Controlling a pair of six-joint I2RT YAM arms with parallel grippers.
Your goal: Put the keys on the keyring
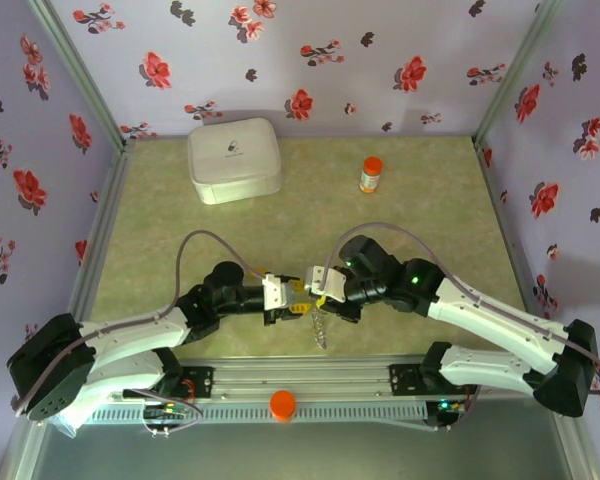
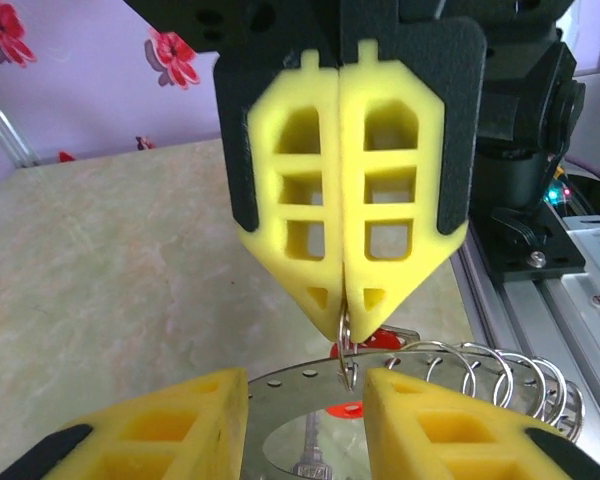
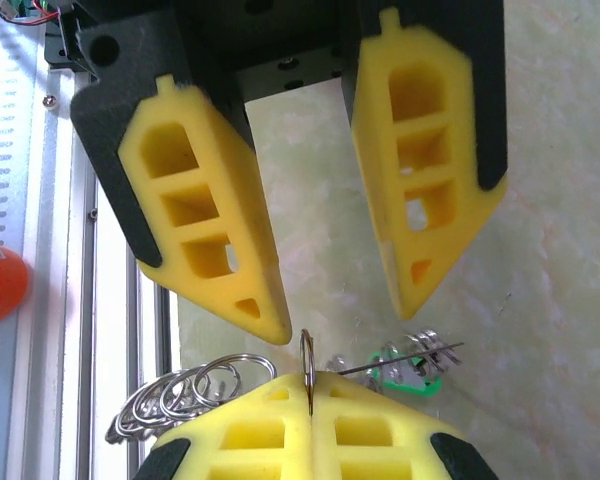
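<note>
Both arms meet in the air over the near middle of the pale green table, tips almost nose to nose. The right gripper has its yellow foam fingers pressed tight together, pinching a small silver wire ring edge-on between the tips. Facing it, the left gripper stands spread, a clear gap between its fingers and nothing clamped in them.

From the left wrist, that wire ring dangles off the right gripper's tips and meets the large dark grey flat keyring just below, which lies between the left gripper's open fingers; whether the two are linked or merely touching is hard to say from here. A red key head peeks out behind, and a row of looped silver split rings trails off beside it. The right wrist picks up a green key head hanging in the air past the fingertips.

From above, the bunch of keys hangs under the two grippers, close to the front rail. Well back sit a white rounded square box and an orange-capped bottle.
</note>
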